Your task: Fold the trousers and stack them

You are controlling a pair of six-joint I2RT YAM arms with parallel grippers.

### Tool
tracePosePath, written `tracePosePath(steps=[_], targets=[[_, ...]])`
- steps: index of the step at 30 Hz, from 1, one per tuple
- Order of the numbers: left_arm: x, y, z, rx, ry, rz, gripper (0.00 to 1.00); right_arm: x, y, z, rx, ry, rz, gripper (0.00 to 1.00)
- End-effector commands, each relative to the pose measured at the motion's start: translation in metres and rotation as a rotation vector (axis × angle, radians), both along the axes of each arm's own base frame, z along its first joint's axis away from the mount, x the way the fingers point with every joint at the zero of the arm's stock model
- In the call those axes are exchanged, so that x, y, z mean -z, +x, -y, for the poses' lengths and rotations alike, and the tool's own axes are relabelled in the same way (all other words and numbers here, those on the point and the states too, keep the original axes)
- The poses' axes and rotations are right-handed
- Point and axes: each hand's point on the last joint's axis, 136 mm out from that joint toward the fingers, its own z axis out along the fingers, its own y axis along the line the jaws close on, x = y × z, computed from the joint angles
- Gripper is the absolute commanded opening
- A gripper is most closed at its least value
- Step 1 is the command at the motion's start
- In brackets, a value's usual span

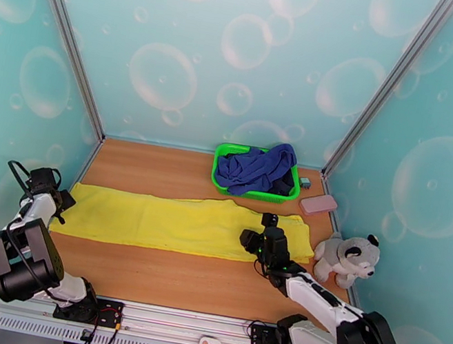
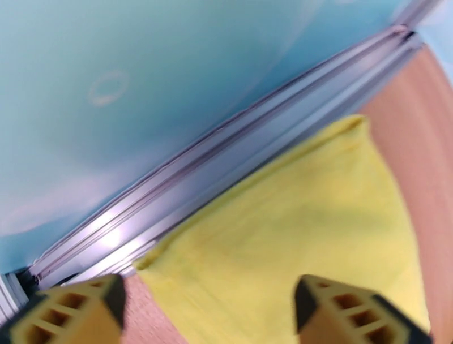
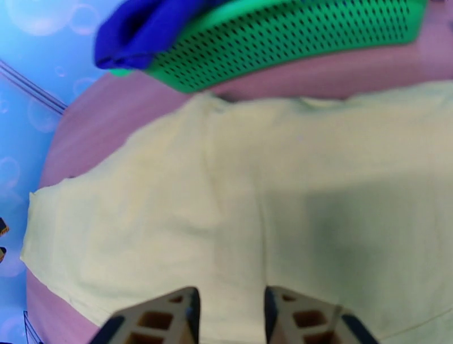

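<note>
1. One long yellow band across the desk (image 1: 159, 276): the trousers (image 1: 182, 223), lying flat from the left wall almost to the right side. Looks like one lengthwise fold already made, one leg laid over the other, though the layers are hard to confirm.
2. Left to do, on that reading: fold the band crosswise once or twice into a compact packet, then set it down as a stack. Cannot tell where the stack belongs. Roughly an early-to-middle stage, then.
3. Green basket (image 1: 218, 161) at the far edge of the desk, just beyond the far edge of the trousers; cannot tell whether touching. Holds a crumpled blue garment (image 1: 259, 168) that rises above the rim and hangs over it. Nothing yellow inside.
4. Grey plush toy (image 1: 346, 258) by the right end of the trousers, and a pink case (image 1: 318, 204) just right of the basket. No part in the folding, by the look of it.
5. Left gripper (image 2: 208, 302) over the left end of the trousers, close to the wall rail: jaws spread wide, grasping nothing, cloth flat beneath.
6. Right gripper (image 3: 229, 305) above the broader right part of the trousers: jaws parted narrowly, no cloth seen pinched between them.
</note>
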Motion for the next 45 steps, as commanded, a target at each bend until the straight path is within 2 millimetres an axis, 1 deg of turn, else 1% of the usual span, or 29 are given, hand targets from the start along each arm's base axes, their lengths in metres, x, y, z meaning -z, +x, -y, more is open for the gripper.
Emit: tracePosePath(steps=[1,3,5,7,9,12,14,16,18,20,22,23,24,25,26,27,29,31,33,36,39,41,43,45], targets=[[0.006,0.029,0.007,0.137,-0.013,-0.018,0.99,-0.024,0.005,-0.005,-0.020,-0.055,0.133,0.43],[0.026,0.034,0.006,0.161,-0.019,-0.086,0.99,-0.027,0.005,-0.015,-0.066,-0.040,0.153,0.44],[0.039,0.041,0.007,0.189,-0.062,-0.110,0.99,-0.025,0.004,-0.026,-0.107,-0.024,0.151,0.44],[0.048,0.046,0.006,0.215,-0.069,-0.130,0.99,-0.022,0.003,-0.035,-0.135,-0.008,0.145,0.44],[0.058,0.048,-0.001,0.216,-0.067,-0.158,0.99,-0.017,0.002,-0.043,-0.154,0.002,0.127,0.44],[0.072,0.052,-0.006,0.221,-0.077,-0.172,0.99,-0.011,0.001,-0.049,-0.166,0.018,0.109,0.43],[0.076,0.055,-0.007,0.232,-0.073,-0.165,0.98,-0.008,0.000,-0.052,-0.171,0.024,0.101,0.43],[0.083,0.054,-0.009,0.227,-0.081,-0.173,0.95,-0.009,0.000,-0.054,-0.177,0.029,0.102,0.43],[0.096,0.051,-0.008,0.226,-0.120,-0.183,0.91,-0.008,-0.001,-0.054,-0.180,0.028,0.098,0.43],[0.110,0.049,-0.001,0.239,-0.175,-0.196,0.83,-0.007,-0.002,-0.054,-0.182,0.028,0.095,0.43],[0.115,0.048,0.004,0.255,-0.199,-0.198,0.72,-0.006,-0.003,-0.055,-0.184,0.026,0.091,0.43],[0.114,0.048,0.006,0.263,-0.203,-0.193,0.64,-0.005,-0.004,-0.054,-0.183,0.027,0.091,0.43],[0.112,0.049,0.008,0.269,-0.203,-0.189,0.48,-0.005,-0.004,-0.054,-0.182,0.026,0.090,0.43],[0.109,0.049,0.009,0.267,-0.199,-0.186,0.25,-0.005,-0.005,-0.053,-0.180,0.028,0.091,0.43],[0.103,0.049,0.008,0.264,-0.186,-0.182,0.06,-0.005,-0.005,-0.053,-0.178,0.029,0.093,0.43],[0.097,0.051,0.008,0.266,-0.170,-0.180,0.03,-0.005,-0.005,-0.053,-0.180,0.029,0.093,0.43],[0.083,0.051,0.006,0.254,-0.128,-0.178,0.04,-0.006,-0.005,-0.054,-0.185,0.029,0.094,0.43],[0.064,0.051,0.005,0.229,-0.081,-0.176,0.04,-0.007,-0.004,-0.054,-0.188,0.025,0.093,0.43],[0.039,0.049,0.001,0.195,-0.022,-0.173,0.00,-0.008,-0.002,-0.054,-0.179,0.020,0.087,0.43],[-0.001,0.040,-0.013,0.123,0.104,-0.181,0.00,-0.009,0.001,-0.047,-0.149,0.038,0.076,0.44],[-0.035,0.032,-0.022,0.067,0.187,-0.167,0.00,-0.008,0.003,-0.040,-0.135,0.056,0.063,0.44],[-0.056,0.033,-0.020,0.062,0.220,-0.134,0.00,-0.007,0.005,-0.037,-0.134,0.057,0.052,0.44],[-0.075,0.036,-0.010,0.077,0.241,-0.100,0.00,-0.007,0.007,-0.037,-0.141,0.056,0.043,0.44],[-0.094,0.041,0.009,0.120,0.219,-0.047,0.00,-0.006,0.009,-0.037,-0.145,0.056,0.035,0.44]])
